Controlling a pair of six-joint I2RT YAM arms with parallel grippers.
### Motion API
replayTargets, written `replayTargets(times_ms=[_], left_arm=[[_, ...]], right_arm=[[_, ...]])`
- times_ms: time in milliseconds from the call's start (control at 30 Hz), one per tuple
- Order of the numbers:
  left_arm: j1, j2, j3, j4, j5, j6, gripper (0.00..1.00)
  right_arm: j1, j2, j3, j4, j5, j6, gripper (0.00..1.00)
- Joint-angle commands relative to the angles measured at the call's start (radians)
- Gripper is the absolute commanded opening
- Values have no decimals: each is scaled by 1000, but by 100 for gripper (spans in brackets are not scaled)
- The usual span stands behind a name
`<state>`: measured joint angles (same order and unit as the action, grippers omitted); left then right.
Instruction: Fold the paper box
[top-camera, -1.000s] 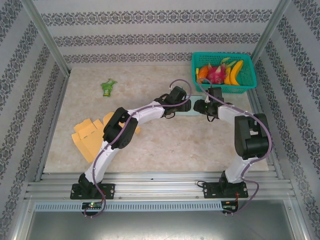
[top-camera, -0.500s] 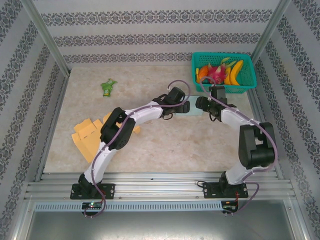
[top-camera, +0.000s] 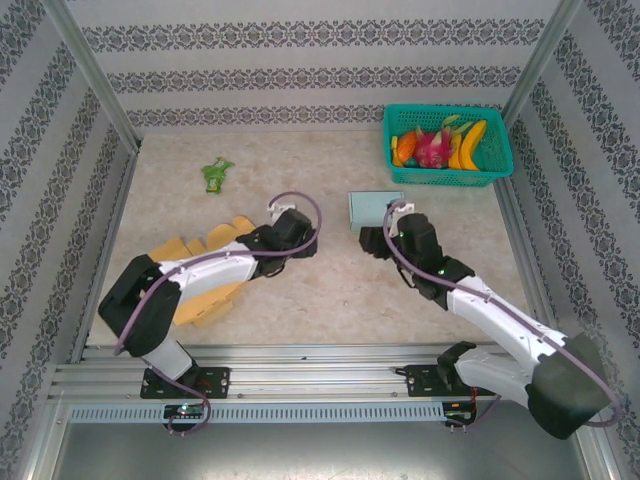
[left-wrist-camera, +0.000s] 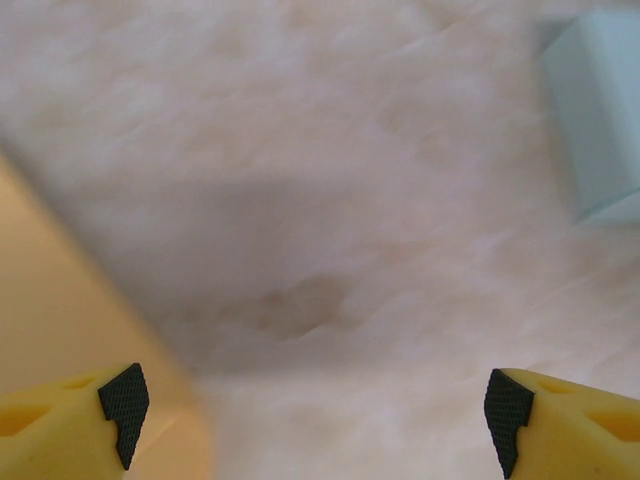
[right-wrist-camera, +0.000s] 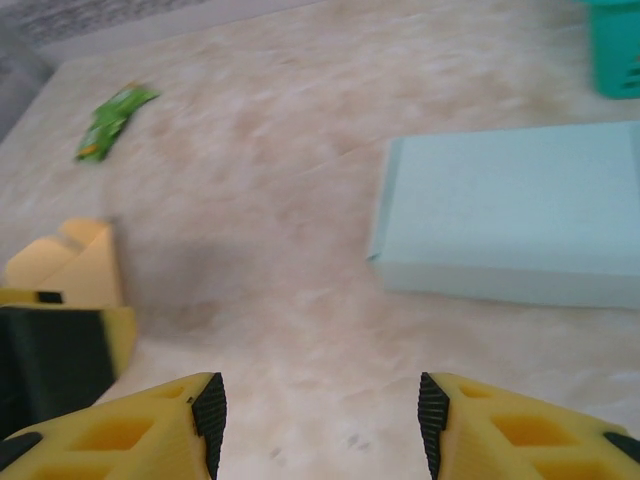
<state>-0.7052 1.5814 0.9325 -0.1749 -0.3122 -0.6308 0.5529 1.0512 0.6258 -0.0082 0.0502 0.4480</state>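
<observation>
Jaws wide on left gripper (left-wrist-camera: 315, 410), part open on right gripper (right-wrist-camera: 320, 410), both empty. Pale-blue paper box (top-camera: 375, 208) at 12 o'clock of right gripper, apart, closed (fold looks finished). Check flaps seated; back off toward 6 o'clock without nudging.

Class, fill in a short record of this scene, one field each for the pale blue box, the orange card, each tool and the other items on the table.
pale blue box: closed, lying flat on the table, touched by neither tool
orange card: unfolded, flat, on the left side
left tool: open, empty, over bare table
right tool: part open, empty, box ahead of it
green basket: far right corner, holds fruit
green packet: far left, on its own
</observation>
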Motion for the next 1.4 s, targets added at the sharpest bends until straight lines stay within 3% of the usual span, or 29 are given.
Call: replayTargets(times_ms=[0,133,300,500,700,1000,1167,1367], left_arm=[[9,-92,-106,-110,-117,52,90],[16,-227,-232,-199,-193,55,91],[21,-342,-322,-196,-139,66,87],[21,-232,-284,-195,-84,81,83],[19,-116,-256,-161,-108,82,76],[12,-77,-214,-114,-104,151,36],[-8,-18,-151,-129,-114,188,0],[-124,40,-43,-61,-78,360,0]], right_arm=[[96,-28,-29,-16,84,-12,55],[197,-22,-35,-23,106,-29,55],[248,23,-16,-9,124,-29,55],[282,44,2,2,122,-23,55],[287,23,-3,-2,123,-19,55],[291,-41,-37,-7,141,-20,55],[291,-132,-60,-38,146,-17,55],[292,-359,-105,-140,257,12,54]])
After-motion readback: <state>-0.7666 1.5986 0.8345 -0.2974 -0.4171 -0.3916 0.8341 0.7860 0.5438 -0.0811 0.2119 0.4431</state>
